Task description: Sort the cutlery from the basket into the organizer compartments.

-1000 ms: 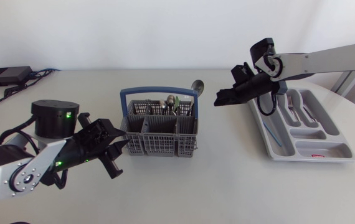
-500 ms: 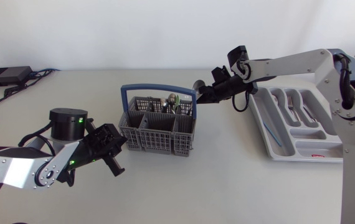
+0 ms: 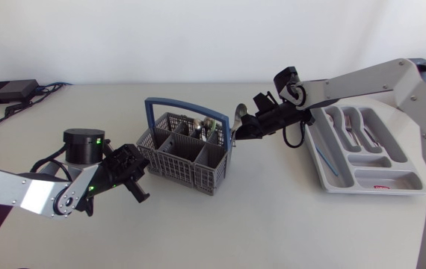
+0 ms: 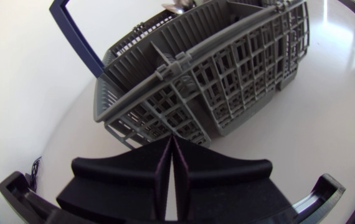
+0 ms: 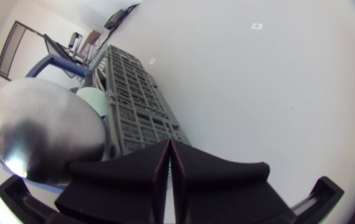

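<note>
The grey basket point(image 3: 187, 153) with its blue handle point(image 3: 153, 112) sits askew at mid-bench point(image 3: 273, 217), holding cutlery whose handles are buried in the far compartments. Only a few metal ends and a pale green piece point(image 5: 93, 99) show there. A large spoon point(image 3: 241, 112) stands at the basket's far right corner. In the right wrist view its bowl point(image 5: 40, 130) swells up close beside the right pincer point(image 5: 169, 144), hiding much of the basket behind it.

That right pincer point(image 3: 237, 135) is pressed together on nothing, its tip at the basket's right wall. I cannot tell whether it touches the spoon's stem.

The left pincer point(image 3: 137, 170) is likewise pressed together and empty, and lies just off the basket's near left corner. In the left wrist view the left pincer point(image 4: 172, 142) ends right at the basket's point(image 4: 215, 81) base. Contact there is not clear.

The organizer point(image 3: 396, 146) lies at the right, partly covered by the right arm. It holds metal pieces point(image 3: 347, 123) in the far slots and a thin blue stick point(image 3: 325, 161).
</note>
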